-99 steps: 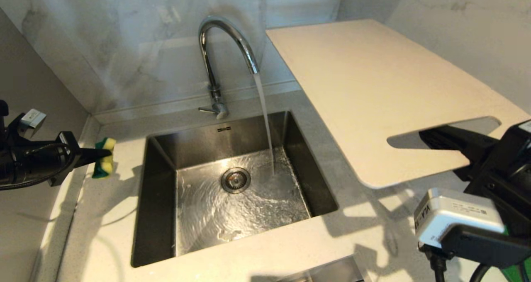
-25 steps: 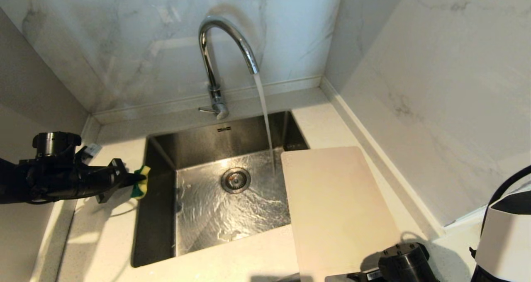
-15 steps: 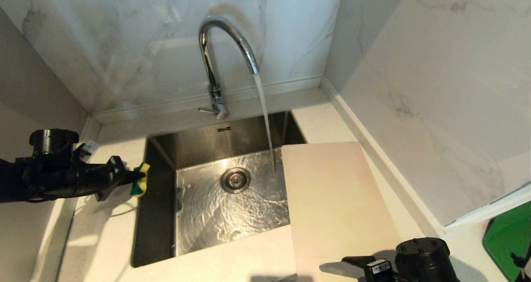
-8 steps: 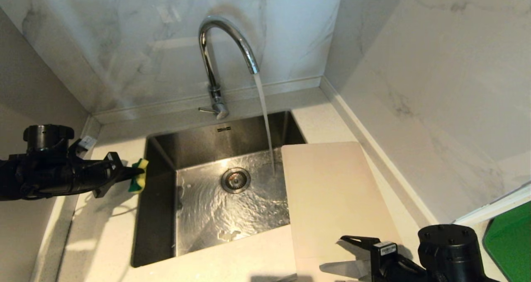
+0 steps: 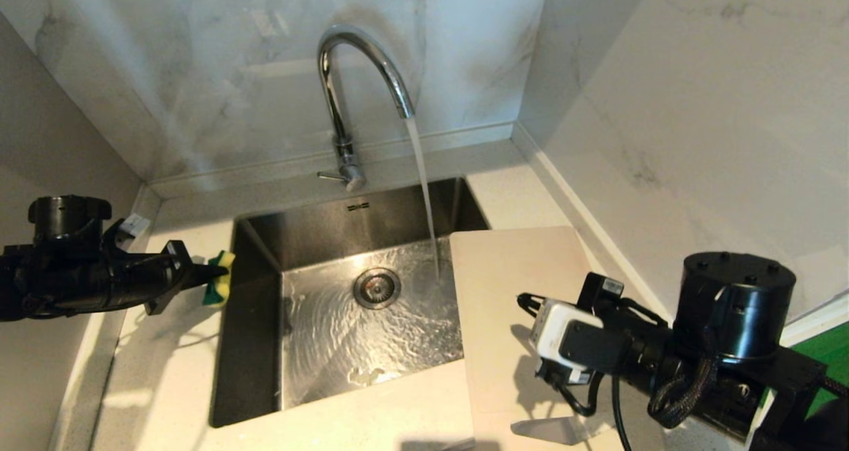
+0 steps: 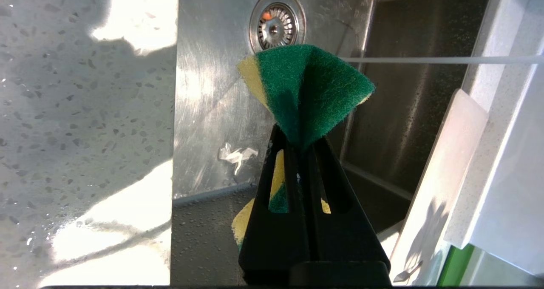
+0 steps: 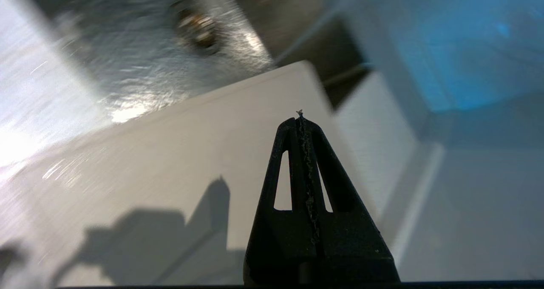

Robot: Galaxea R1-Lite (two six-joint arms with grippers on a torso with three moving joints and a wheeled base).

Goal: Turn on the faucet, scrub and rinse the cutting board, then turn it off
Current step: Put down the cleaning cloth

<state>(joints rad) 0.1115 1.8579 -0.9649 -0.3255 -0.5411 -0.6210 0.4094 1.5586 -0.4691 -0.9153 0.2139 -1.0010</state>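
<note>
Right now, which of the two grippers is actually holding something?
The left gripper: its fingers pinch the green-and-yellow sponge beside the sink. The right gripper is shut on nothing, above the cutting board.

Marble-look corner walls (image 5: pixel 663 106), pale speckled counter (image 5: pixel 172 371), patchy sunlight

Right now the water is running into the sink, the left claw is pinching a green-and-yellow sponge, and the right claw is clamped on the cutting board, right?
Not quite. The right gripper is shut on nothing; the right wrist view shows its fingers pressed together above the cutting board, holding nothing. The rest stands: the faucet runs into the sink, and the left gripper pinches the sponge.
</note>
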